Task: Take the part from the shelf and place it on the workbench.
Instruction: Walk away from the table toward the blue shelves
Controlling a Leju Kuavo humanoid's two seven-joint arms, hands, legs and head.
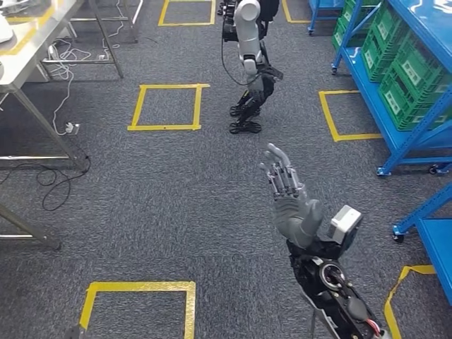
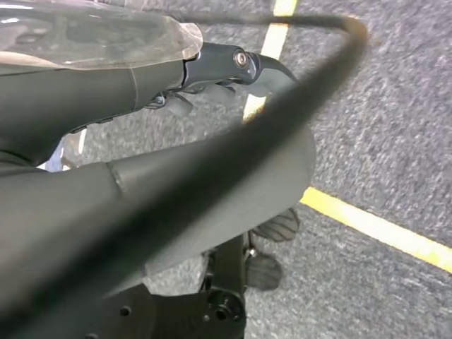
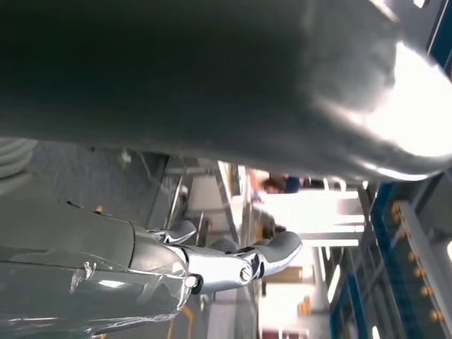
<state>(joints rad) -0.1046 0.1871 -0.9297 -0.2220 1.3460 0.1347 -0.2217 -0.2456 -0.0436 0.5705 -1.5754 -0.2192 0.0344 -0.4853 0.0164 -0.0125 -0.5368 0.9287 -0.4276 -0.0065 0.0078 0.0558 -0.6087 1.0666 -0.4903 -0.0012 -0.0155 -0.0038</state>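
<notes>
While raised over grey carpet, right robot hand [image 1: 290, 201] empty, fingers spread, left robot hand [image 2: 213, 78] unclear, blue shelf [image 1: 373, 85] beside.

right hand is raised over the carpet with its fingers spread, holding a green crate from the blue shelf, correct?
Not quite. The right hand is raised over the carpet with fingers spread, but it holds nothing. The head view shows the green crates sitting on the blue shelf.

Likely robot test workshop: blue shelving [image 1: 373, 85], green crates [image 1: 405, 78], floor-tape squares [image 1: 166, 106].
</notes>
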